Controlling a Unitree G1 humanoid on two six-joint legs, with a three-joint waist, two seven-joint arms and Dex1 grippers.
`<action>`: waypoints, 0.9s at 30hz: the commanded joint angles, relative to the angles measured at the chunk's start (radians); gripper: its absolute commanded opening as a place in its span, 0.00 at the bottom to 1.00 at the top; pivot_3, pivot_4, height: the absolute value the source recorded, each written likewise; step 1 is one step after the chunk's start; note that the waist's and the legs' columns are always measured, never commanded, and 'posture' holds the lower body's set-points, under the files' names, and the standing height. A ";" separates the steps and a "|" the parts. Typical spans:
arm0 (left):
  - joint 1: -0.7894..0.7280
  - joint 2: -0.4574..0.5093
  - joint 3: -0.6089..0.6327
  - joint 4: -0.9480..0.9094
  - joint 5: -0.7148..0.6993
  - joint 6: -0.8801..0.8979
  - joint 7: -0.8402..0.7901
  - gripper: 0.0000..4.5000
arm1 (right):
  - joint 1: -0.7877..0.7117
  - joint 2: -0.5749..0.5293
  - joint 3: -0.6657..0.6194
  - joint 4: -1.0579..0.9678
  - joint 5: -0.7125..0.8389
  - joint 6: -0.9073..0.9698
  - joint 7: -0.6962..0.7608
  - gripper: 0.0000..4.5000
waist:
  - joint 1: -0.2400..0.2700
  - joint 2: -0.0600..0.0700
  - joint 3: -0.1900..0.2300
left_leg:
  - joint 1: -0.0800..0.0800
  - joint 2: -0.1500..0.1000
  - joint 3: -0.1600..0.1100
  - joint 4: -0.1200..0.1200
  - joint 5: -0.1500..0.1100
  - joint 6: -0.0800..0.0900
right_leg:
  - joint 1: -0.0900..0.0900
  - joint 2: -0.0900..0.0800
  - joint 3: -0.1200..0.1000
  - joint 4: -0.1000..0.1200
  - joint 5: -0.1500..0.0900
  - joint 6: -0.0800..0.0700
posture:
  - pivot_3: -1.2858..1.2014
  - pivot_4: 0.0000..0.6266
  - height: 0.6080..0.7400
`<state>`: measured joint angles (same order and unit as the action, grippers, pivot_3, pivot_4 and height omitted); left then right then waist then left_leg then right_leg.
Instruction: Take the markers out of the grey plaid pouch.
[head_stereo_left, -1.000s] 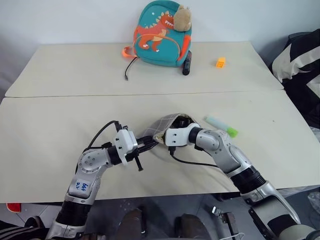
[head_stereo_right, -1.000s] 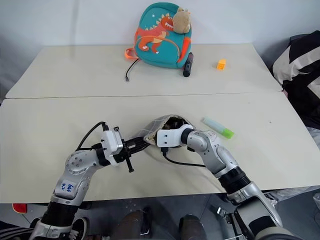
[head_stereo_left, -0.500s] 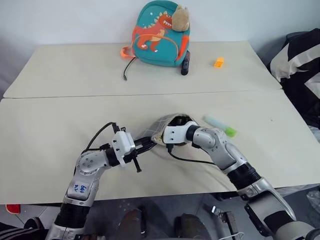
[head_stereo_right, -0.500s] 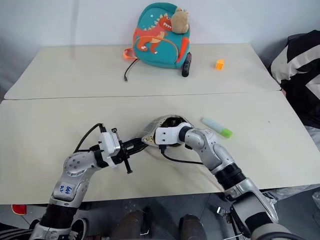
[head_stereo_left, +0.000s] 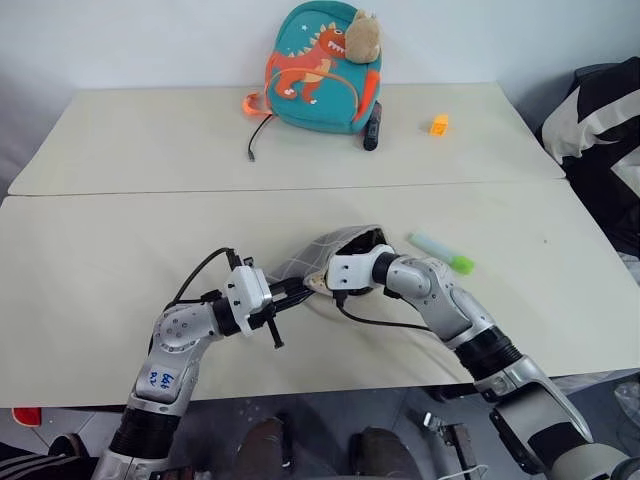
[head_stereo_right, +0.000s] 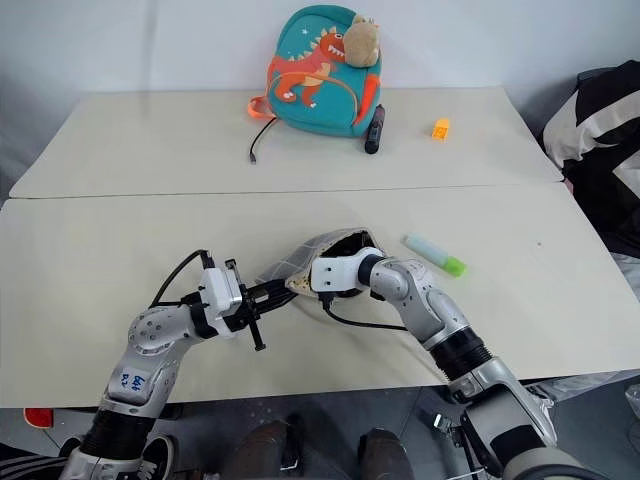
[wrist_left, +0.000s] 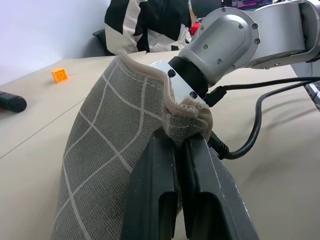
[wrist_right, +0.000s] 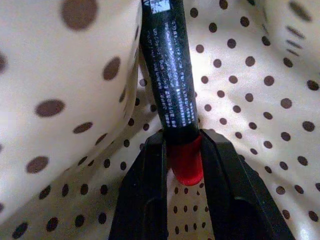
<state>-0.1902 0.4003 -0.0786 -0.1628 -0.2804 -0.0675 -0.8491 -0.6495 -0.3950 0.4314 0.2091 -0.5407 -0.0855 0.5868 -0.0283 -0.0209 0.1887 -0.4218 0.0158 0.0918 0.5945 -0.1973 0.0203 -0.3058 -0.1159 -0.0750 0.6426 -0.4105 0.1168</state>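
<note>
Extraction step, mid-task. The left gripper (wrist_left: 175, 150), fingers pinched fully together on the zipper edge, holds the grey plaid pouch (head_stereo_left: 320, 255) up and open near the table's (head_stereo_left: 120, 230) front centre. The right gripper (wrist_right: 184, 150) is inside the pouch's dotted lining, its fingers (wrist_right: 150, 180) closed against the red end of a black marker with a red end (wrist_right: 172, 95). One pale green marker (head_stereo_left: 440, 252) already lies out on the table, at about three o'clock from the pouch. The next move appears to call for drawing the gripped marker straight back through the mouth while the left keeps the opening taut. Whether further markers remain inside cannot be told. A teal backpack (head_stereo_left: 322, 65) stands at twelve o'clock.
</note>
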 joint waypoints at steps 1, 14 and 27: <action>-0.013 -0.002 -0.007 -0.061 -0.020 -0.046 -0.017 0.00 | 0.034 -0.030 -0.023 -0.103 0.024 0.045 0.058 0.14 | 0.003 0.000 0.000 | 0.000 0.000 0.000 0.000 0.000 0.000 | 0.000 0.000 0.000 0.000 0.000 0.000 | 0.52 0.24 1.00; -0.035 0.004 -0.004 0.009 0.074 -0.093 0.049 0.00 | 0.090 -0.128 -0.150 -0.515 0.248 0.355 0.349 0.14 | 0.003 0.000 0.000 | 0.000 0.000 0.000 0.000 0.000 0.000 | 0.000 0.000 0.000 -0.002 0.000 0.000 | 0.52 0.24 1.00; -0.065 0.022 0.033 0.077 0.132 -0.138 0.118 0.00 | 0.116 -0.254 -0.199 -0.553 0.403 0.320 0.448 0.14 | 0.003 0.000 0.000 | -0.001 0.000 0.000 -0.001 -0.001 0.001 | 0.001 0.000 0.000 -0.005 0.000 0.000 | 0.52 0.24 1.00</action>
<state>-0.2409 0.4122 -0.0757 -0.0981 -0.1583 -0.1856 -0.7548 -0.5325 -0.6395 0.2647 -0.2824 -0.1912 0.2607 1.0170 -0.0252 -0.0212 0.1889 -0.4224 0.0158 0.0916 0.5937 -0.1978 0.0208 -0.3047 -0.1162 -0.0753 0.6380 -0.4104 0.1168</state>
